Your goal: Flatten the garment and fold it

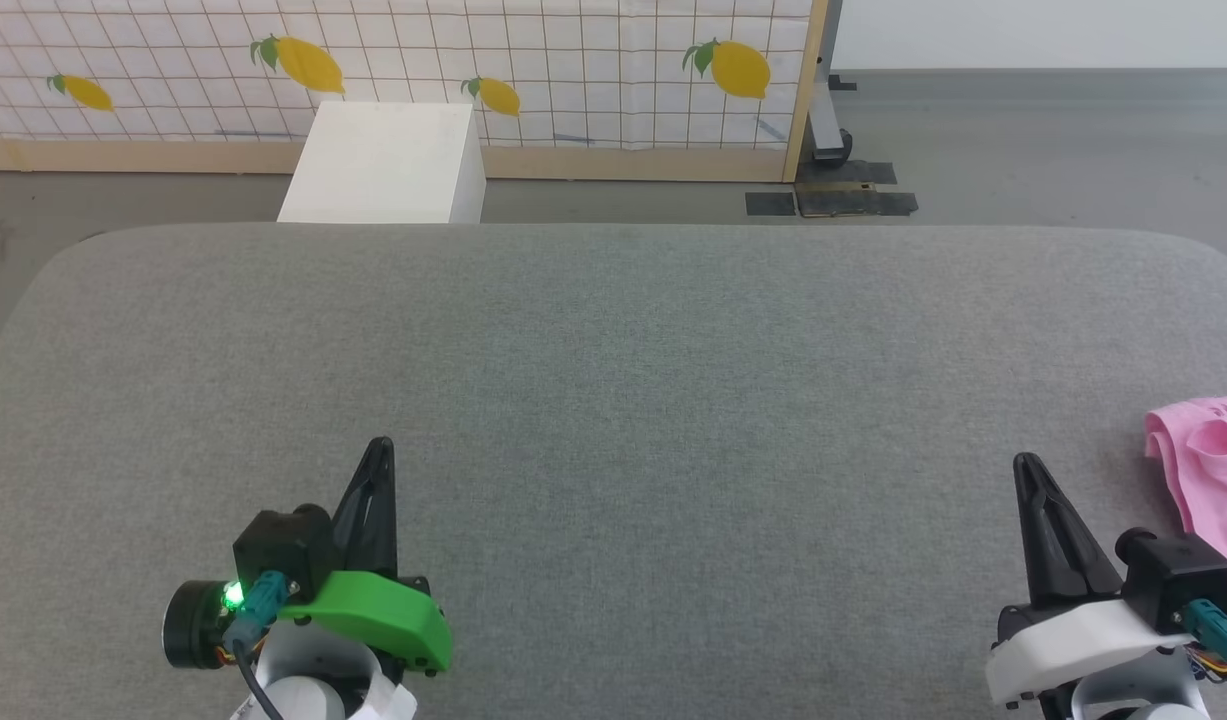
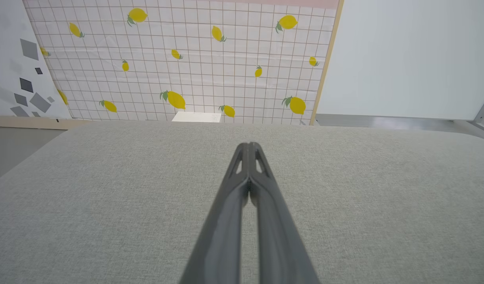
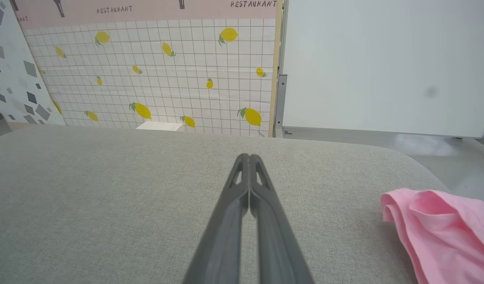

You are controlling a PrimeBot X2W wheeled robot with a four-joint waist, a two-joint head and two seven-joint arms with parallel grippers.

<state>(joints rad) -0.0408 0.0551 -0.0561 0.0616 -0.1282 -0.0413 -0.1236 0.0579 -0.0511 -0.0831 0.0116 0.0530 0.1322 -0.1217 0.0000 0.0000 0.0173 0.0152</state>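
Now, garment and left end effector: the pink garment (image 1: 1211,470) lies on the grey table (image 1: 613,380), far off at 3 o'clock from the left end effector (image 1: 380,448), well apart from it.
Garment and right end effector: the garment sits near the right end effector (image 1: 1023,462), at about 3 o'clock from its tips and not touching; in the right wrist view the garment (image 3: 443,225) shows at 4 o'clock of the tips, rumpled, with a rolled fold along its near-left side.
Garment's extent: the head view's 3 o'clock border cuts it off, so its full shape cannot be told.
Table edges: the far edge runs across at 12 o'clock with rounded corners at 10 and 2 o'clock; in the right wrist view the right-hand edge curves down close to the garment.
Open room: bare grey cloth spreads between the two end effectors and on to the far edge.
Beyond the table: a white box (image 1: 388,160) at 11 o'clock, a lemon-print panel (image 1: 573,60) behind it, grey floor (image 1: 1023,150) at 1 o'clock.
Left end effector state: fingers pressed together with no gap, holding nothing, above the table cloth.
Right end effector state: fingers likewise closed tip to tip, empty, clear of the garment.
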